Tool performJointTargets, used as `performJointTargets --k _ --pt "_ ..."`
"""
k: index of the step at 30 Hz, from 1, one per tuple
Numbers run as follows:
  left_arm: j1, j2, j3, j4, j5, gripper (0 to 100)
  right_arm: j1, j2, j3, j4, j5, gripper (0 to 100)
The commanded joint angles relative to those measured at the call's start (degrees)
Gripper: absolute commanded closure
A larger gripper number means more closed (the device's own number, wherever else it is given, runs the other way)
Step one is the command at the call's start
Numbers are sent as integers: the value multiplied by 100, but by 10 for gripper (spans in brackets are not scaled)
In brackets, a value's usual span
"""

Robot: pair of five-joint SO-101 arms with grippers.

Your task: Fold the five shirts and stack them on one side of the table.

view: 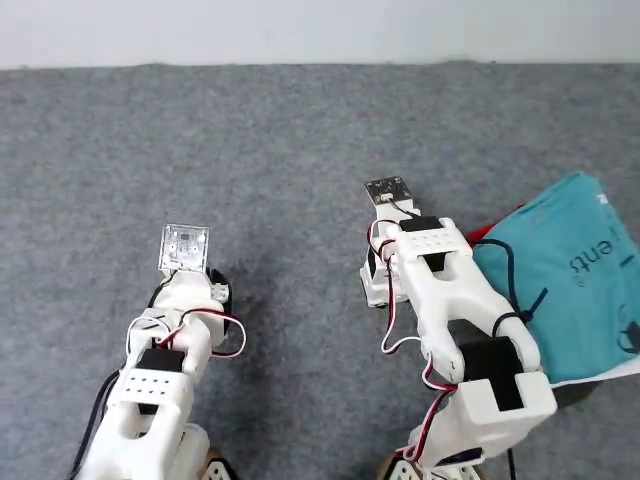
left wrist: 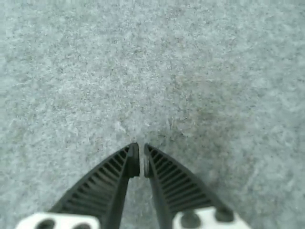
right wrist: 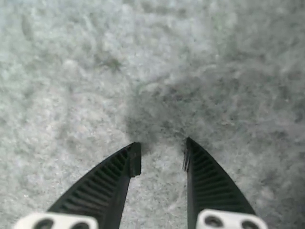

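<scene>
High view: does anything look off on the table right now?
The teal shirt lies tilted, partly covered by an arm, with red cloth and white cloth poking out unevenly beneath it.

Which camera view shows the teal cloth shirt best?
The high view: the teal cloth shirt lies beside an arm. The wrist views face grey felt past the left gripper and the right gripper.

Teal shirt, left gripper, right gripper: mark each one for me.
teal shirt (view: 560,300), high view, plain fabric at its middle.
left gripper (left wrist: 141,161), left wrist view, between its shut fingertips.
right gripper (right wrist: 162,158), right wrist view, between its open fingertips.
</scene>
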State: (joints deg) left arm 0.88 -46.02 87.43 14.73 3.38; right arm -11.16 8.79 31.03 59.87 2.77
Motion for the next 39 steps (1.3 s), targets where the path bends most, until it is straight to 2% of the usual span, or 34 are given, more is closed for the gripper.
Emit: performJointTargets --k 1,14,23,39 --pt "-35 -255 48 -88 35 972 295 655 79 286 -105 822" --pt "-44 -1705 866 -53 35 972 295 655 79 286 -105 822" --pt "-44 -2664 910 1231 35 972 295 655 79 286 -105 822" --pt "-53 -3727 936 2637 35 972 268 655 70 277 -114 822"
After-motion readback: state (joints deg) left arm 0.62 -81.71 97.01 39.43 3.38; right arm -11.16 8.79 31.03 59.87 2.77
